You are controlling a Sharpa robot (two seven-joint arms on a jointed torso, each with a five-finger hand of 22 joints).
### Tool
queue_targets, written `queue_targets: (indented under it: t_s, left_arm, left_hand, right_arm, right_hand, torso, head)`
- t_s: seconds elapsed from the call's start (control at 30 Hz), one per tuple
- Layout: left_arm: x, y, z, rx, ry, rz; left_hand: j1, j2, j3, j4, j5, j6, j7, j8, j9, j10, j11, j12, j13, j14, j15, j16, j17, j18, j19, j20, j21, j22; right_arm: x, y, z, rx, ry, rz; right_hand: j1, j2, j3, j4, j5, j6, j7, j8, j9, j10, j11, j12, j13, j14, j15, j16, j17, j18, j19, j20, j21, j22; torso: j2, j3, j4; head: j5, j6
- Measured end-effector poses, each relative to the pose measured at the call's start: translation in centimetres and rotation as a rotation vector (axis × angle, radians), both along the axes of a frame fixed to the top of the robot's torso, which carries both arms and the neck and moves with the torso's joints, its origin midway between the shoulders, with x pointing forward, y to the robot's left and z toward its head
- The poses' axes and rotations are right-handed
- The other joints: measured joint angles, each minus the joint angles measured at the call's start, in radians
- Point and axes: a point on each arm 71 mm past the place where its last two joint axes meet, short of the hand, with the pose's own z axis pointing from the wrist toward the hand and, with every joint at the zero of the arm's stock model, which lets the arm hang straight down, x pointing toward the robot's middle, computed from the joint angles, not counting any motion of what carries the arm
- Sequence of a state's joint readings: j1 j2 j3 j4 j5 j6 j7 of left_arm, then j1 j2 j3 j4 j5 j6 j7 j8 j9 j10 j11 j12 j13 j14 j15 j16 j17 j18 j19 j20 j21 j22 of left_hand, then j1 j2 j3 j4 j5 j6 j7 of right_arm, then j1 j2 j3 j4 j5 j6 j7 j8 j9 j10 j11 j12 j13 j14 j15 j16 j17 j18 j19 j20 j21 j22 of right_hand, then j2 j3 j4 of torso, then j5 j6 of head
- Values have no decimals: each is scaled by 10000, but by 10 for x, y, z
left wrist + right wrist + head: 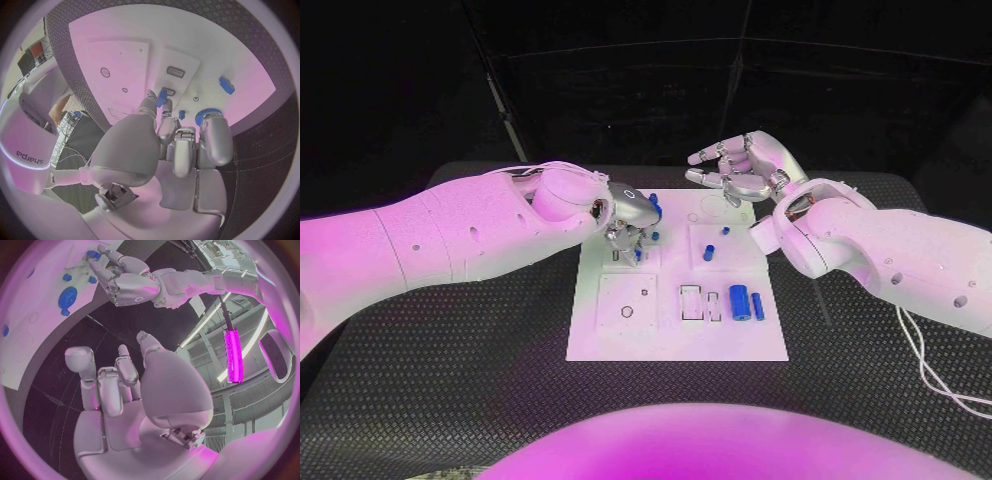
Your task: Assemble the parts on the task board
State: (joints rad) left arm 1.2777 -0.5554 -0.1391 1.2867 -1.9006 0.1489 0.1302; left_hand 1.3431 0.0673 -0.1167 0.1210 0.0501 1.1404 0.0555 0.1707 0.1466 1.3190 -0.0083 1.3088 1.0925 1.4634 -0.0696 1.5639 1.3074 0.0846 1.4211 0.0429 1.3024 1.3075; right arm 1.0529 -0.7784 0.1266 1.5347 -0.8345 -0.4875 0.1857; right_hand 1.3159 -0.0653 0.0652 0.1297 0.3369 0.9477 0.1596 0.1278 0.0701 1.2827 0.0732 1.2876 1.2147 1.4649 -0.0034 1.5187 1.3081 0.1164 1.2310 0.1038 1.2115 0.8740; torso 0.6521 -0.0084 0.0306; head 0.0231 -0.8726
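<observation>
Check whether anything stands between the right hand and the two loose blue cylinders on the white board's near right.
Something does. The right hand hovers open beyond the white task board; a raised white plate with two small blue pegs separates it from the blue cylinders.

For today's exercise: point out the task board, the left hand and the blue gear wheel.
task board (pixel 661 335): head view, bare near part of the plate.
left hand (pixel 626 212): head view, middle of the hand.
blue gear wheel (pixel 201 116): left wrist view, toothed rim beside the fingers.

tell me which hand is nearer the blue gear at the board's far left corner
Left. The left hand is over the blue gear, fingers beside it; the right hand hangs beyond the task board's far edge, holding nothing.
</observation>
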Motion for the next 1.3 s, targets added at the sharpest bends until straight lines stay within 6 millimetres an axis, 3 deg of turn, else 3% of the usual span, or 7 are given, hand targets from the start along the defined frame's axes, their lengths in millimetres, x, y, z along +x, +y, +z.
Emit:
queue_targets:
  t_s: [0.63, 0.8, 0.93, 1.17, 1.23, 1.3]
  left_arm:
    - [1, 3, 0, -110, 211, 276]
    - [0, 7, 0, -265, 354, 458]
    - [-1, 11, 1, -519, 531, 704]
    - [1, 26, 3, -1503, 1201, 1944]
    - [1, 30, 3, -1832, 1417, 2376]
    - [2, 35, 4, -2253, 1671, 2912]
  left_hand:
    - [90, 571, 531, 125, -11, 447, -128, 125, 83, -25, -25, -137, -70, 6, -6, 0, 0, 0, 35, -35, 39, 0]
    - [81, 580, 1074, -113, -69, 447, -128, 203, 112, -131, -132, -260, -260, 19, -92, 0, 0, 0, 70, -69, 40, 0]
    - [179, 483, 1429, -103, -66, 446, -127, 239, 112, -127, -135, -403, -346, 53, -126, 0, 0, 0, 70, -145, 40, -1]
    - [204, 445, 2098, 562, -47, 441, -126, 241, 112, -89, -168, -504, -406, 54, -126, 0, 0, 0, 72, -147, 40, -1]
    - [-97, 132, 2528, 882, -46, 420, -146, 298, 120, -28, -220, -543, -371, 55, -128, 0, 0, -1, 72, -147, 40, 0]
    - [-457, -228, 3274, 797, -46, 387, -180, 757, 355, -1, -220, -550, -341, 56, -129, 0, 0, -1, 83, -158, 40, 0]
  right_arm:
    - [1, 0, -1, -23, 47, 31]
    - [1, 0, -1, -28, 55, 33]
    - [1, -1, -1, -40, 62, 23]
    - [1, -2, -1, -62, 76, -1]
    - [1, -3, -2, -69, 79, -11]
    - [1, -4, -2, -79, 83, -25]
  right_hand:
    - [-54, 54, -25, 25, 0, 36, -37, -1, -2, 0, 0, 0, -2, 0, 0, 0, -3, 0, 0, 0, 0, -1]
    - [-54, 54, -30, 30, 60, 36, -36, -1, -2, 37, -37, 0, -2, 0, 0, 0, -3, 1, 0, 0, 0, -1]
    - [-52, 55, -51, 51, 117, 36, -37, -1, -3, 36, -36, 0, -2, 0, 0, 0, -4, 1, 0, 0, 0, -1]
    - [-13, 94, -51, 51, 159, 37, -37, -1, -4, 36, -37, 0, -3, 0, 0, 0, -4, 1, 0, 0, 0, -1]
    - [-13, 94, -51, 51, 158, 36, -37, -1, -3, 36, -36, 0, -3, 0, 0, 0, -5, 1, 0, 0, 0, -2]
    - [-13, 94, -51, 51, 158, 37, -36, -1, -4, 36, -36, 0, -3, 0, 0, 0, -4, 0, 0, 0, 0, -1]
  torso:
    - [-6, 5, -1]
    - [-6, 7, -1]
    - [-6, 8, 0]
    - [-12, 12, 12]
    - [-12, 12, 12]
    - [-12, 15, 12]
  head:
    - [6, 0]
    - [7, 0]
    - [19, 0]
    - [31, 0]
    - [40, 0]
    - [54, 5]
